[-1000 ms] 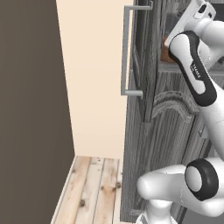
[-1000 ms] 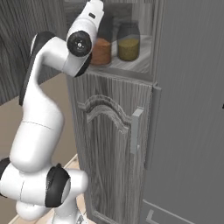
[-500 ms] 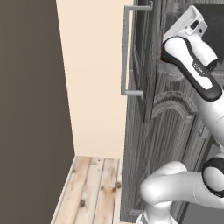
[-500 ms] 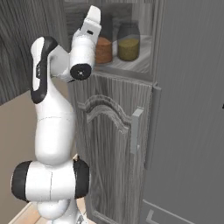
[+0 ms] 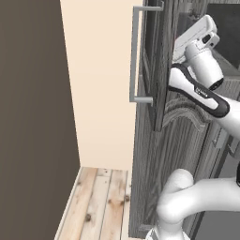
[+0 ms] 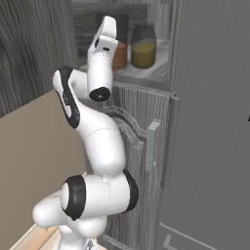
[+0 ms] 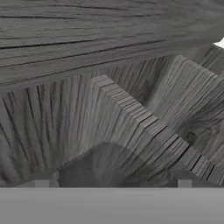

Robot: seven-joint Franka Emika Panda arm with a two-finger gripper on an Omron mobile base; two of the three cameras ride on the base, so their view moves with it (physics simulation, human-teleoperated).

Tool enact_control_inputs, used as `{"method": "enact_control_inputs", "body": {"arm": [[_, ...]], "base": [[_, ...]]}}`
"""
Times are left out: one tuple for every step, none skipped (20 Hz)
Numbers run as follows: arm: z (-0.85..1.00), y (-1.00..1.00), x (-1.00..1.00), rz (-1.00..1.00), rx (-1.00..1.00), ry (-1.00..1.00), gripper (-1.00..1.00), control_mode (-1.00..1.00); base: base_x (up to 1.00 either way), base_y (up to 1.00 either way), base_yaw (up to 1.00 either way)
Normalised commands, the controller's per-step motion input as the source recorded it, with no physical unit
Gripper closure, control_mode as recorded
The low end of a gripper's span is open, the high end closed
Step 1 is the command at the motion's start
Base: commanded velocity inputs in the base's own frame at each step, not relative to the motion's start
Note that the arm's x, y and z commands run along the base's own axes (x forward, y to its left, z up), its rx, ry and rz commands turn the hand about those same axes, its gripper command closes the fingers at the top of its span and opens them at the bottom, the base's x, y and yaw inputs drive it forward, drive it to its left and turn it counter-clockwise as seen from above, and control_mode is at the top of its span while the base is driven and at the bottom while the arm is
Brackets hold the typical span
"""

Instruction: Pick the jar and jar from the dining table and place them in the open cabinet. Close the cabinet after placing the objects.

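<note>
Since the earlier frames, the arm has swung its upper link in toward the cabinet, so that the hand now rises more steeply in front of the shelf, while both jars have kept their places. Tool [image 7: 113, 181]: seen from the hand camera, its two grey fingertips [image 7: 41, 180] stand spread wide apart with nothing between them, close against the grey wood-grain raised panel of the cabinet [image 6: 132, 117]. Jar with olive-yellow filling [image 6: 143, 47]: upright on the cabinet shelf, just beyond the hand and to its side in the right base view. Jar with reddish-brown filling [image 6: 120, 54]: beside the first on the same shelf, partly hidden behind the hand. Cabinet door [image 5: 152, 70]: standing open beside the arm, its long silver handle [image 5: 136, 56] on the side away from the tool.
</note>
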Motion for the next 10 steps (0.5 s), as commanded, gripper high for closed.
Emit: {"method": "enact_control_inputs", "body": {"arm": [[0.00, -0.46, 0.00, 0.00, 0.00, 0.00, -1.00, -1.00], [0.00, -0.59, 0.00, 0.00, 0.00, 0.00, -1.00, -1.00], [0.00, -0.75, -0.29, 0.00, 0.00, 0.00, -1.00, -1.00], [0.00, -0.79, -0.45, 0.00, 0.00, 0.01, -1.00, -1.00], [0.09, -0.76, -0.61, 0.00, 0.00, 0.04, -1.00, -1.00], [0.26, -0.77, -0.96, -0.01, 0.00, 0.05, -1.00, -1.00], [0.36, -0.65, -1.00, -0.03, 0.00, 0.10, -1.00, -1.00], [0.46, -0.66, -1.00, -0.04, 0.00, 0.11, -1.00, -1.00], [0.49, -0.59, -1.00, -0.06, 0.00, 0.13, -1.00, -1.00], [0.54, -0.51, -1.00, -0.08, 0.00, 0.16, -1.00, -1.00]], "base": [[0.00, 0.00, 0.00], [0.00, 0.00, 0.00], [0.00, 0.00, 0.00], [0.00, 0.00, 0.00], [0.00, 0.00, 0.00], [0.00, 0.00, 0.00], [0.00, 0.00, 0.00], [0.00, 0.00, 0.00], [0.00, 0.00, 0.00], [0.00, 0.00, 0.00]]}}
